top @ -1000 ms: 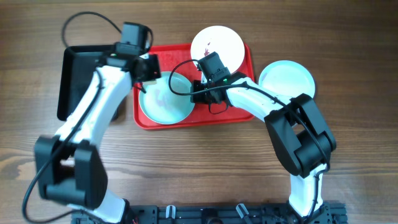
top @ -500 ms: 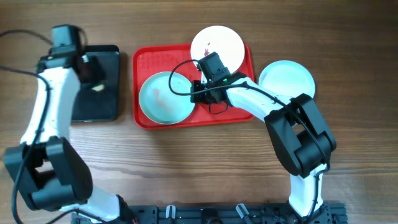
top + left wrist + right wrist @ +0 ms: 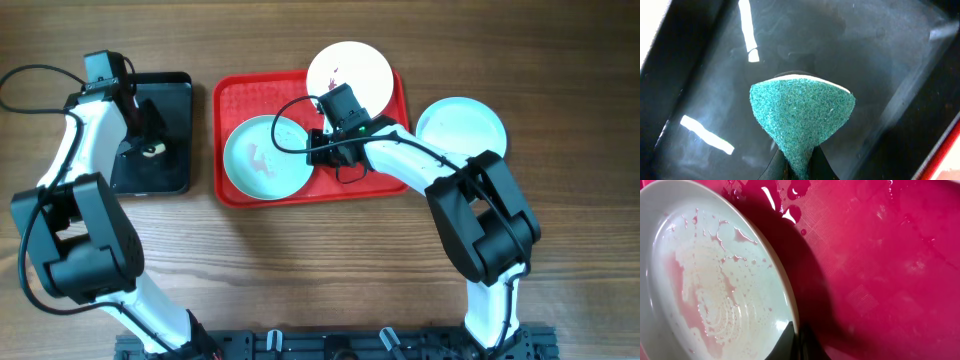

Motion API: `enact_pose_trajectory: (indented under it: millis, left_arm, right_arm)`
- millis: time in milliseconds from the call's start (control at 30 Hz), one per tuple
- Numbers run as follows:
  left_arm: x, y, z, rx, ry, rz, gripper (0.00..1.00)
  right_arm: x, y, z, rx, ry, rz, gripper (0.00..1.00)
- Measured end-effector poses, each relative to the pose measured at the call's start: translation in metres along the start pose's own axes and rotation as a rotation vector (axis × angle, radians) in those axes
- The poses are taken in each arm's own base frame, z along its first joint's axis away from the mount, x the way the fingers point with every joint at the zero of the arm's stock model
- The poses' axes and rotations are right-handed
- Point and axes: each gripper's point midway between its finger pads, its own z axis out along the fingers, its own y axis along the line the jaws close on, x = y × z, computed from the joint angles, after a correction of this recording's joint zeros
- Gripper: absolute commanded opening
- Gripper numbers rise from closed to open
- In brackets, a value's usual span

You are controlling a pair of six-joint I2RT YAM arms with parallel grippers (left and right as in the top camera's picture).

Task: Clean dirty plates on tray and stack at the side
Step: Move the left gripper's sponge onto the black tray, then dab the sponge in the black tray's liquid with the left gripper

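Observation:
On the red tray (image 3: 245, 95) lies a pale blue plate (image 3: 262, 158), wet with pinkish streaks (image 3: 715, 280). My right gripper (image 3: 314, 152) (image 3: 796, 347) is shut on its right rim, one finger inside the plate and one outside. A white plate (image 3: 350, 72) with reddish-brown smears sits at the tray's far edge. Another pale plate (image 3: 460, 128) rests on the table to the right of the tray. My left gripper (image 3: 148, 140) (image 3: 799, 170) is shut on a green sponge (image 3: 801, 115), which hangs over the black tray (image 3: 172, 170).
The black tray (image 3: 880, 60) holds a shallow film of water that reflects the lights. A black cable (image 3: 290, 105) loops over the red tray near the right arm. Water drops lie on the red tray (image 3: 880, 255) beside the held plate.
My left arm has swung off the pale blue plate to the black tray on the left, carrying the sponge. The right gripper and the plates have stayed still.

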Motion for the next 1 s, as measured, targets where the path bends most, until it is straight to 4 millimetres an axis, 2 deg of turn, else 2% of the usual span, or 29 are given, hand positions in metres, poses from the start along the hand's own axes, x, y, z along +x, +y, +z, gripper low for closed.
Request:
enact_pose_trajectory:
  millis: [500, 1000]
  left_arm:
    - [0.008, -0.001, 0.043, -0.014, 0.045, 0.004, 0.04]
    - [0.008, -0.002, 0.049, -0.015, 0.049, 0.004, 0.04]
  right_arm:
    - [0.0, 0.0, 0.0, 0.0, 0.0, 0.0, 0.04]
    - [0.0, 0.0, 0.0, 0.0, 0.0, 0.0, 0.04]
